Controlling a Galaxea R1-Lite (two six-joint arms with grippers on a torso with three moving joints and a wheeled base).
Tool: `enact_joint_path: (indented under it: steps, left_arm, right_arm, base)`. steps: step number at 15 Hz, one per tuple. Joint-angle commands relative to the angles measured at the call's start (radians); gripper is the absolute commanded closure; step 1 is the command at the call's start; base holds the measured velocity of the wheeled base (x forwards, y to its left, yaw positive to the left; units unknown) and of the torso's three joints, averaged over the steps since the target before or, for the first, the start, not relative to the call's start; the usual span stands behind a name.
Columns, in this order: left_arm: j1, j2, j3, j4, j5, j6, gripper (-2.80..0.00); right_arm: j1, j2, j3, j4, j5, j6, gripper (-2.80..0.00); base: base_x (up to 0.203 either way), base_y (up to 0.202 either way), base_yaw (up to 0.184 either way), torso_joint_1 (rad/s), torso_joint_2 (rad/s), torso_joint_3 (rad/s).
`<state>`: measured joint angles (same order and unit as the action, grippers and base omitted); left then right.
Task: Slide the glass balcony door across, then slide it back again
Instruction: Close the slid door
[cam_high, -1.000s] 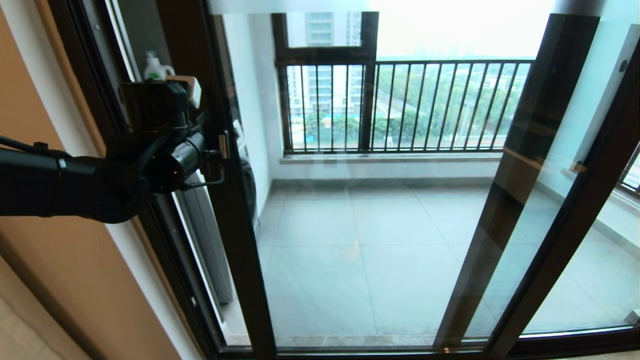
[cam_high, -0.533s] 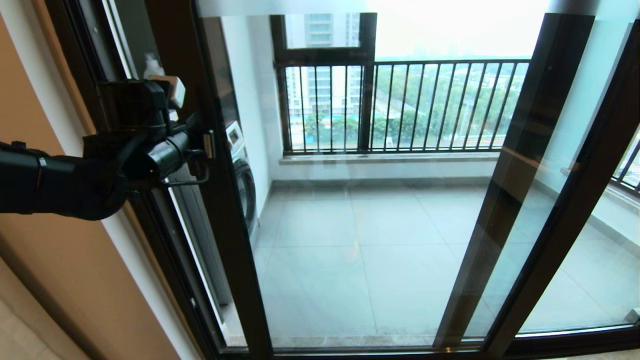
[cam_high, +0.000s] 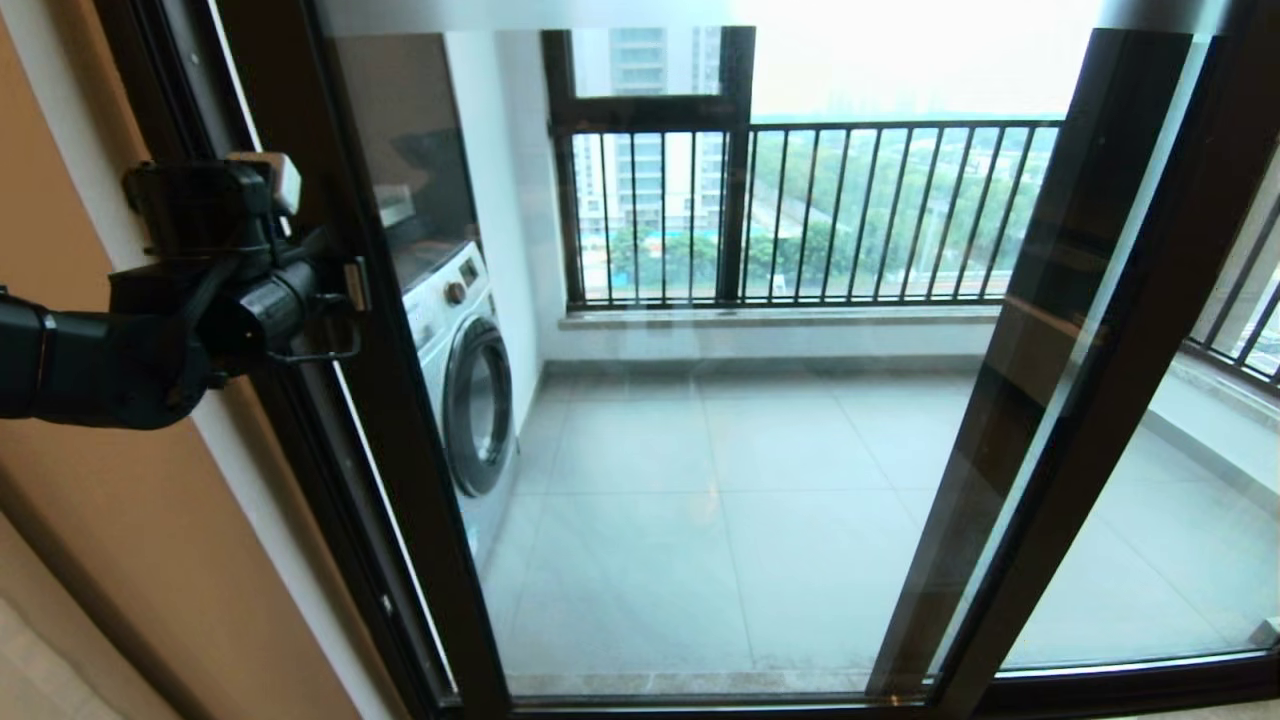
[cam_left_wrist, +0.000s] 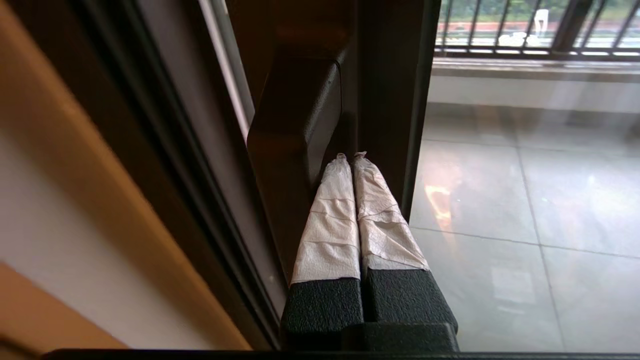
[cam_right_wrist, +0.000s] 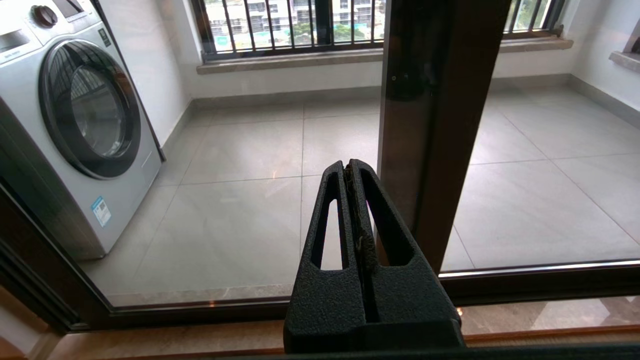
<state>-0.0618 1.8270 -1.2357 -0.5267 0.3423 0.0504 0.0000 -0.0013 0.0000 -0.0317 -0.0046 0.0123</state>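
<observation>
Head view: the glass balcony door (cam_high: 700, 420), a tall clear pane in a slim dark brown metal frame, fills the middle of the scene, its handle-side upright standing at the left close to the fixed dark jamb. The left hand (cam_high: 345, 300) is raised against that upright at handle height, judged to be placed there so that a sideways push of the arm carries the whole panel along its floor track. A second dark-framed glass panel (cam_high: 1130, 420) overlaps the door at the right. Beyond the glass lie pale grey floor tiles (cam_high: 760, 500), a white front-loading washing machine (cam_high: 465, 380) at the far left, and a black barred railing (cam_high: 850, 210) before green trees and towers.

Left wrist view: the two white-taped fingers (cam_left_wrist: 332, 220) lie pressed together with nothing between them, their tips tucked in the gap between the short dark bar handle (cam_left_wrist: 295, 140) and the door frame, apparently hooking the handle, not gripping it.

Right wrist view: the right hand (cam_right_wrist: 352, 172), black and slotted, hangs closed and empty before the lower glass, near the floor track (cam_right_wrist: 500, 285), idle.
</observation>
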Motion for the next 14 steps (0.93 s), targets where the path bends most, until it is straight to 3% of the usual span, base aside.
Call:
enact_joint_path:
  steps: [1, 14]
  left_arm:
    - [0.012, -0.005, 0.005, 0.002, -0.021, -0.002, 0.0]
    - [0.04, -0.05, 0.025, 0.002, -0.039, -0.003, 0.0]
  right_arm:
    - [0.0, 0.001, 0.012, -0.001, 0.0, 0.0, 0.0]
    - [0.0, 0.001, 0.012, -0.001, 0.0, 0.0, 0.0]
  base:
    - [0.0, 0.0, 0.0, 0.0, 0.0, 0.0]
    - [0.0, 0.0, 0.0, 0.0, 0.0, 0.0]
